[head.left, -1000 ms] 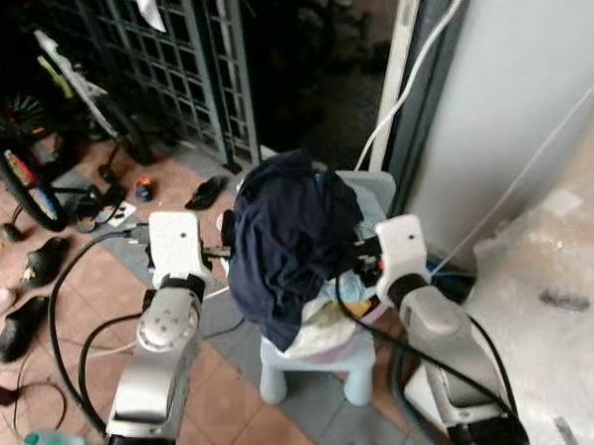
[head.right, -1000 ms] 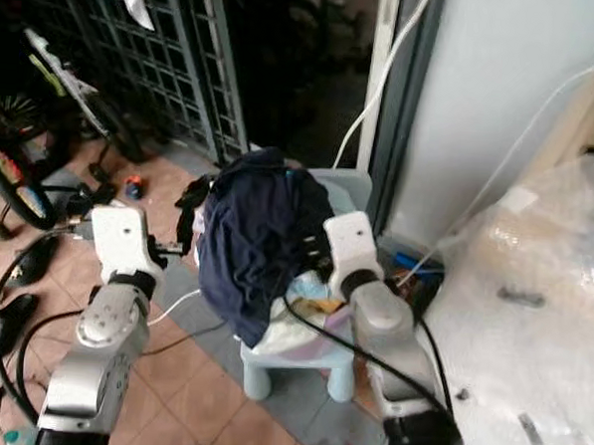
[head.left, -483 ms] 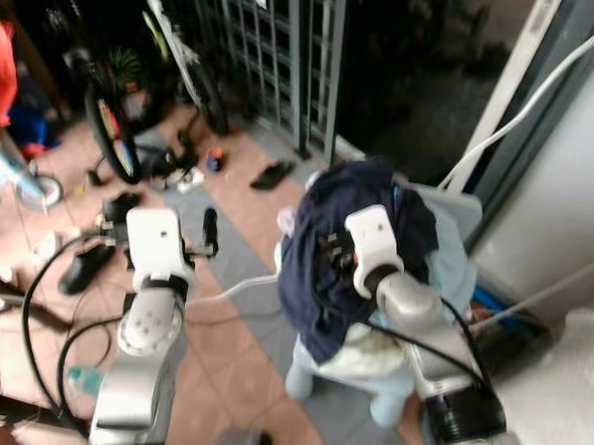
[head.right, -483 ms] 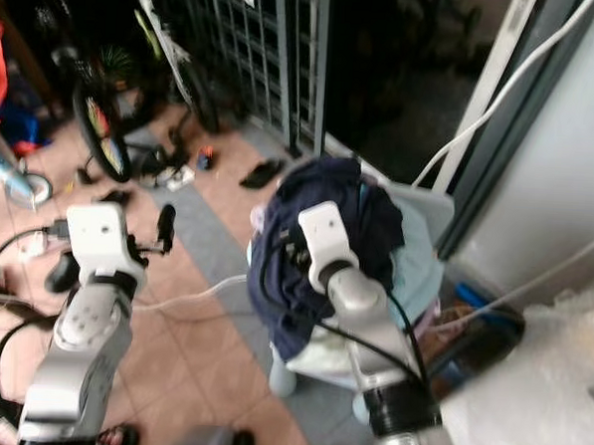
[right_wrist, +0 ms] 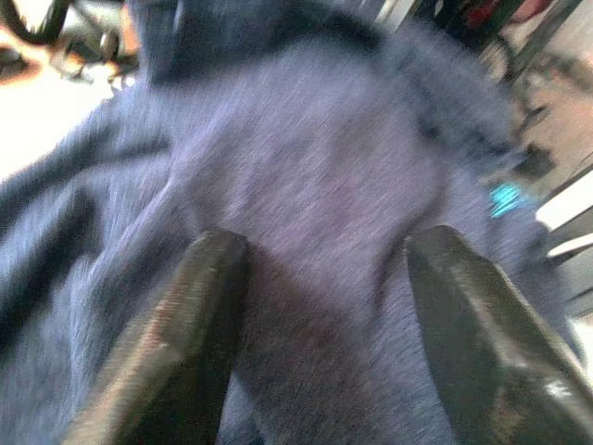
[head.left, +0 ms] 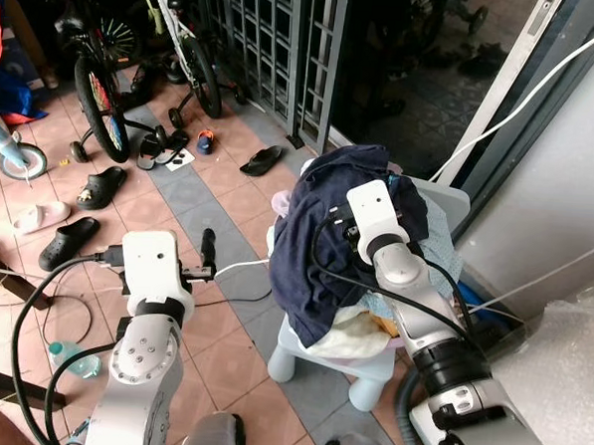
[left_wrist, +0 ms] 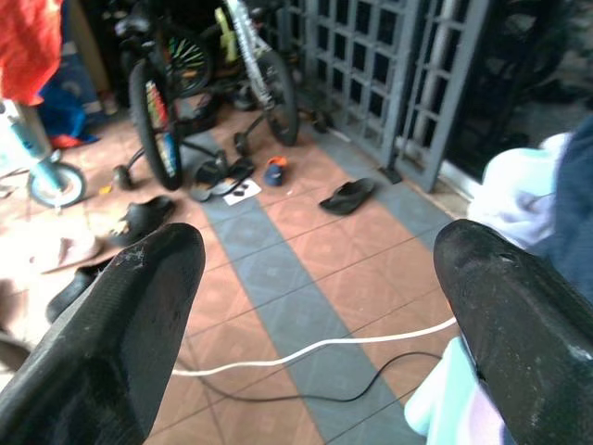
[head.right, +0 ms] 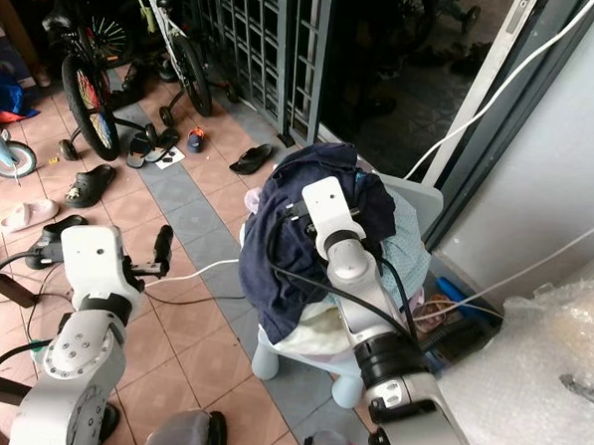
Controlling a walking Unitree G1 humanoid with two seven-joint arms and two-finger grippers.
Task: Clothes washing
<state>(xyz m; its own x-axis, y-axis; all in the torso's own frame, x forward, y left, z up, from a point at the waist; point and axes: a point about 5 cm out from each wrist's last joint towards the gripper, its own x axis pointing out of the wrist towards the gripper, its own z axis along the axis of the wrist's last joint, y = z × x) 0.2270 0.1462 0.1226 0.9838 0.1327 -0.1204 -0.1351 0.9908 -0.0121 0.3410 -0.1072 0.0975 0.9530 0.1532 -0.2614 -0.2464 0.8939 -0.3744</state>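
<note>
Clothes [head.left: 320,254] heaped on the pale blue stool [head.left: 369,371], collection barely begun.

Right gripper [right_wrist: 320,306] is pressed into the dark navy garment on top of the heap, its two fingers [right_wrist: 199,315] spread with cloth bulging between them and not yet pinched, so nothing looks lifted. Left gripper [left_wrist: 315,306] hangs well to the side of the pile, released and empty, over the tiled floor [head.left: 221,348] with a white cable [left_wrist: 306,350] beyond its fingertips. By my reading, grasping, carrying to a washer and loading all remain to be done.
</note>
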